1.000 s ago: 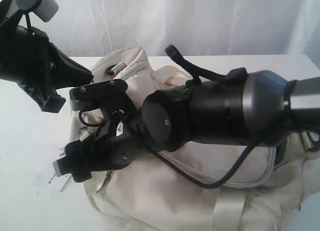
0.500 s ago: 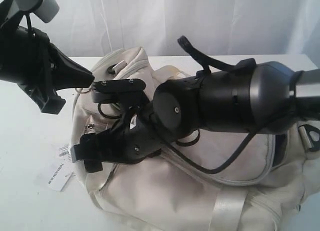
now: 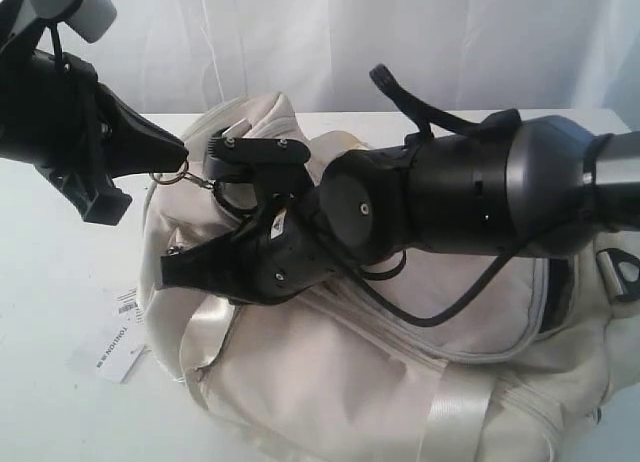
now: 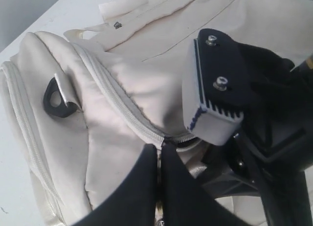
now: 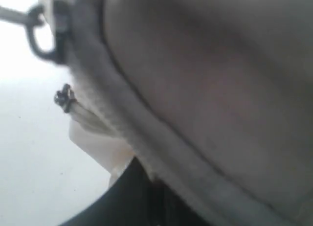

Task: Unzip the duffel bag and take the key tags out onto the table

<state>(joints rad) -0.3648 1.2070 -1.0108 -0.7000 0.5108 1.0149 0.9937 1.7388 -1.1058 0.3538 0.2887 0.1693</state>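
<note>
The cream duffel bag (image 3: 400, 382) lies on the white table (image 3: 40, 272). At its left end, my left gripper (image 3: 183, 154) is shut on the metal zipper pull (image 3: 172, 174). In the left wrist view the pull (image 4: 159, 163) shows as a thin metal strip between the closed fingers, right at the end of the zipper line (image 4: 117, 101). My right gripper (image 3: 172, 269) reaches across the bag and is shut on the bag's fabric edge (image 5: 146, 152) just below the left gripper. The right wrist view is blurred. No key tags show in any view.
A white barcode paper label (image 3: 112, 342) lies on the table beside the bag's left end. The right arm's thick black body (image 3: 450, 207) and its cable cover the bag's top. A black D-ring (image 4: 56, 96) sits on the bag's end, and webbing straps (image 3: 455, 412) hang at the front.
The right gripper has moved a little along the bag's left end, and has closed. The zipper pull ring now shows at the left gripper's tip.
</note>
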